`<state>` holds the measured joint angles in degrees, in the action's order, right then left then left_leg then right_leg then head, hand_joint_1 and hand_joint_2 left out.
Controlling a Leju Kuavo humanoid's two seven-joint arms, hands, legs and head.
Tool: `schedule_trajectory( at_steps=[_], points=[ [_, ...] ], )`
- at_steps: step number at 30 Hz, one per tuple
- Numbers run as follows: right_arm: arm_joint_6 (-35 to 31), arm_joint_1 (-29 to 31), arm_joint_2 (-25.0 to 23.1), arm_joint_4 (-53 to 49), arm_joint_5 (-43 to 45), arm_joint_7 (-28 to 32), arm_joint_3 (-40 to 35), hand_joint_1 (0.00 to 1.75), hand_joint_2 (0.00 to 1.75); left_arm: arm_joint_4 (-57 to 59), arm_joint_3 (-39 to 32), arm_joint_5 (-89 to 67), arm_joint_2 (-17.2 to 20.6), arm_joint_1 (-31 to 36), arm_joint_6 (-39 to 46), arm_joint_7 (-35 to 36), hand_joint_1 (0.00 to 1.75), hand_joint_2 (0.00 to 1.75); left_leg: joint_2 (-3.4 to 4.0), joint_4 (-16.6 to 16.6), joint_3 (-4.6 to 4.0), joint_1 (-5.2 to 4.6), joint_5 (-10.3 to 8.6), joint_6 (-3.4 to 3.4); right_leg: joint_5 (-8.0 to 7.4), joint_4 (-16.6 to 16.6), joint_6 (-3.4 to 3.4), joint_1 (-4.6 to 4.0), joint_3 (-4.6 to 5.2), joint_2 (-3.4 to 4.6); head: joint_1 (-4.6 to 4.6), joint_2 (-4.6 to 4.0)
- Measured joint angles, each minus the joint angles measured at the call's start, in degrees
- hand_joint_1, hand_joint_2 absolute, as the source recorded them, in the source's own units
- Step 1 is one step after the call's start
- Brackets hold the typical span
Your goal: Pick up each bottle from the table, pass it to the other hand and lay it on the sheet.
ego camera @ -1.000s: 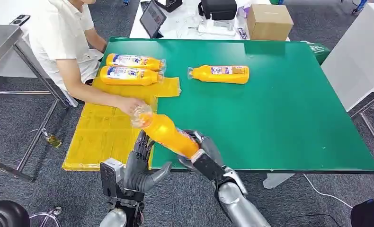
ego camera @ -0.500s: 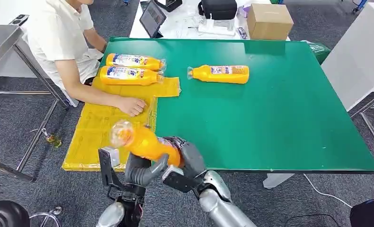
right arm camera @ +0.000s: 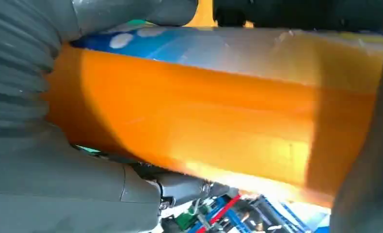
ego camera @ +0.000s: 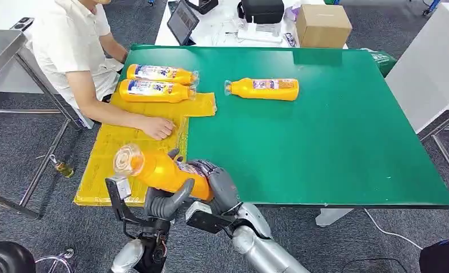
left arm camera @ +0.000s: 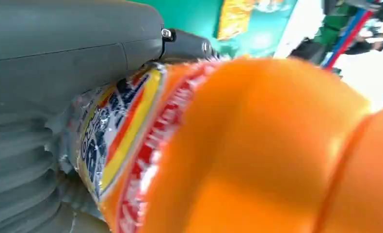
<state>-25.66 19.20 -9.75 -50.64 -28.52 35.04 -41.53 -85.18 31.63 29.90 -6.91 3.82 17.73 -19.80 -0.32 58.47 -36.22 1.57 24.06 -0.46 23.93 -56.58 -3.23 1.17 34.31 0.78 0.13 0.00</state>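
We are carrying the bottle (ego camera: 157,170) left, off the table (ego camera: 324,142) toward the yellow sheet (ego camera: 125,153); a second ago it was further right. Our right hand (ego camera: 213,181) is gripping its base while our left hand (ego camera: 165,202) is closing underneath: the handover is underway

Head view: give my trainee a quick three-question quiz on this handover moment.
1. True or false: two bottles already lie on the yellow sheet.
2. The held bottle is gripped by: A) left hand only, B) right hand only, C) both.
3. Fill in: the bottle on the green table lies on its ____.

Key: 1 true, bottles. 2 C. 3 side, lone bottle.
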Motion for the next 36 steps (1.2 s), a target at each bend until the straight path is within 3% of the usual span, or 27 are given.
schedule_trajectory(
  at_steps=[4,5,13,17,21,23,24,25,28,32,36],
  points=[
    [1.5,0.3,-0.5,0.7,1.7,0.2,-0.6,0.00,1.75,-1.7,-0.7,-1.6,0.0,-0.5,0.2,-2.4,1.75,1.75,0.01,0.0,-0.01,0.00,0.00,0.00,0.00,0.0,0.00,0.00,0.03,0.00,0.00,0.00],
    [1.6,0.3,-0.6,0.9,1.8,0.2,-0.7,0.00,0.00,-2.0,-0.8,-1.7,0.0,-0.5,0.2,-2.6,1.75,1.75,0.02,0.0,-0.01,0.00,0.00,0.00,0.00,0.0,0.00,0.00,0.03,0.00,0.02,0.00],
    [1.4,0.4,-1.1,1.9,1.4,0.4,-1.2,0.00,0.00,-3.5,-1.5,-2.9,0.0,-1.6,1.9,-4.8,1.75,1.75,0.02,0.0,-0.01,0.00,0.00,0.00,0.00,0.0,0.00,0.01,0.05,0.00,0.00,0.00],
    [-4.4,-1.2,-0.9,2.6,0.9,1.6,-1.3,0.00,0.00,-4.3,-2.1,-7.0,0.2,-1.7,5.1,-6.2,1.75,1.75,0.00,0.0,-0.02,0.00,0.01,0.00,0.00,0.0,0.00,0.00,0.02,0.00,0.02,0.00],
    [-4.8,-1.4,-0.8,2.6,0.9,1.6,-1.2,0.00,0.00,-4.3,-2.2,-7.3,0.2,-1.7,5.2,-6.2,1.75,1.75,0.00,0.0,-0.02,0.00,0.01,0.00,0.00,0.0,0.00,0.00,0.02,0.00,0.02,0.00],
    [-8.1,-2.6,-0.4,2.6,0.6,2.3,-0.9,0.00,0.00,-4.5,-2.9,-10.7,1.0,-1.7,6.8,-6.3,1.75,1.75,-0.01,0.0,-0.04,0.00,0.01,-0.01,0.00,0.0,0.00,0.00,0.02,-0.01,0.02,0.00],
    [-13.4,-5.7,0.2,0.9,-3.2,3.8,2.2,0.00,0.00,-4.5,-5.3,-20.8,3.1,-2.1,10.2,-6.3,1.75,1.75,-0.02,0.0,-0.06,0.00,0.02,-0.01,0.01,0.0,0.00,0.00,0.05,-0.01,0.00,0.00],
    [-14.0,-10.4,-0.2,-6.8,-14.4,4.6,9.9,0.00,0.00,-3.9,-9.3,-38.0,4.4,-2.8,18.7,-6.2,1.75,1.75,-0.03,0.0,-0.10,0.02,0.02,-0.01,0.03,0.0,0.02,-0.02,0.08,-0.01,0.04,0.00],
    [-14.2,-13.6,-2.0,-15.9,-22.0,4.8,18.0,0.00,0.00,-3.0,-14.4,-52.6,4.9,-3.0,21.9,-5.8,1.75,1.75,-0.02,0.0,-0.11,0.02,0.00,-0.01,0.03,0.0,0.02,-0.02,0.10,-0.01,0.04,0.00],
    [-14.5,-16.1,-4.2,-28.0,-23.9,4.8,26.5,0.00,0.00,-1.2,-21.8,-73.4,4.0,-2.3,22.3,-2.2,1.75,1.75,-0.01,0.0,-0.09,-0.01,-0.02,0.01,0.01,0.0,0.01,0.02,0.10,-0.02,0.04,0.00],
    [-14.5,-17.0,-5.4,-34.8,-22.5,4.8,29.4,0.00,0.00,4.2,-23.3,-90.9,4.2,0.8,20.5,6.5,1.75,1.75,-0.01,0.0,-0.06,-0.02,-0.06,0.01,-0.02,0.0,0.01,0.03,0.07,-0.02,0.04,0.00]
  ],
)
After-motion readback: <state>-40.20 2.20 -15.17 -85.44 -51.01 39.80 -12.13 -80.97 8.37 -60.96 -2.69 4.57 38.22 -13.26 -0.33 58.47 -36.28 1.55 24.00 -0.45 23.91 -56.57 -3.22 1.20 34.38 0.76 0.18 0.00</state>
